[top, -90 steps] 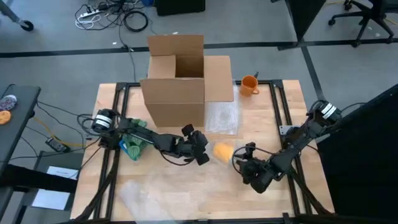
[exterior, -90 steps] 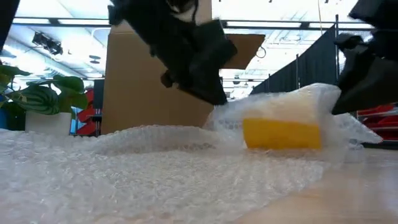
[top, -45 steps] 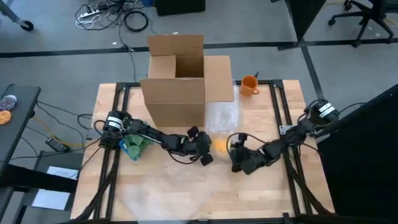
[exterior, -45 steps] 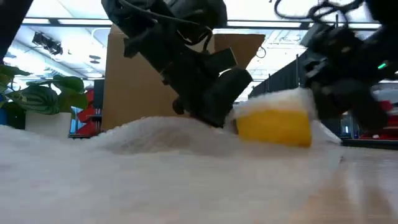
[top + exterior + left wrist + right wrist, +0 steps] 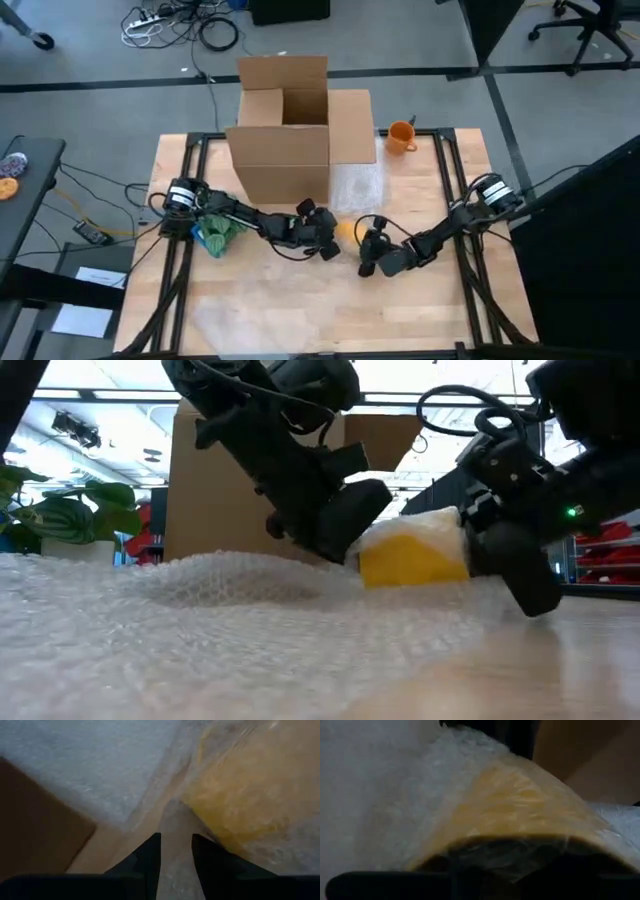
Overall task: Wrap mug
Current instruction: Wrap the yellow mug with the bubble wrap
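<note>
Left end effector pinches bubble wrap beside our yellow mug mid-table; right end effector presses its far side, grip unclear. Mid-wrap, we judge; next, fold the sheet over.

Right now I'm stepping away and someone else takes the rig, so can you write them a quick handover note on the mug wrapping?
Left hand: low at table centre, fingers pinching a fold of bubble wrap beside the yellow mug.
Right hand: pressed against the mug's other side; I cannot tell its grip.
Mug: lying between both hands, wrap draped over its top and sides. The sheet spreads toward the table's front edge.
Open box stands behind; an orange mug sits by its right, unwrapped.
Done: wrap pulled over the mug.
Left: roll it fully closed and tuck the ends.
</note>
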{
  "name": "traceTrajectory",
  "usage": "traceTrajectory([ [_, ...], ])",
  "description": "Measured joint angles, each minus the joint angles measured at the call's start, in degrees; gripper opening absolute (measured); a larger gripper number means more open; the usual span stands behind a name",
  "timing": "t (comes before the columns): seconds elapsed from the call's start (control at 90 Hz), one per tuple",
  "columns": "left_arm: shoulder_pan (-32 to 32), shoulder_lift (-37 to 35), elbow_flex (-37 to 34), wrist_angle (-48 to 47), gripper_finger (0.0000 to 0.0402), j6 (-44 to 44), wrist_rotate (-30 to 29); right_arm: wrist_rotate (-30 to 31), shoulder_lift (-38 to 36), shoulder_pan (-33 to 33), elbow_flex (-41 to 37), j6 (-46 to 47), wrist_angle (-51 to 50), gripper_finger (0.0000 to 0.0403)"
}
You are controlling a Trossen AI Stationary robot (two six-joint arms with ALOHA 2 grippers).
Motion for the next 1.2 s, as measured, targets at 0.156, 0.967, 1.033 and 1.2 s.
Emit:
traceTrajectory([
  [0.156, -0.1, -0.3, 0.6, -3.2, 0.0099, 0.1, -0.9, -2.9, -3.7, 2.8, -0.6, 1.0, -3.3, 0.0075],
  [0.967, 0.0, -1.2, 0.3, -5.3, 0.0099, 2.7, -1.1, -9.0, -24.2, 14.0, -0.7, 18.2, -25.5, 0.0075],
  [1.033, 0.0, -1.3, 0.3, -5.3, 0.0099, 2.7, -1.1, -9.5, -21.4, 12.8, -0.7, 17.8, -23.2, 0.0075],
  [1.2, -0.1, -1.3, 0.3, -5.3, 0.0099, 2.8, -0.6, -10.5, -13.2, 9.1, -0.8, 18.3, -18.7, 0.0075],
])
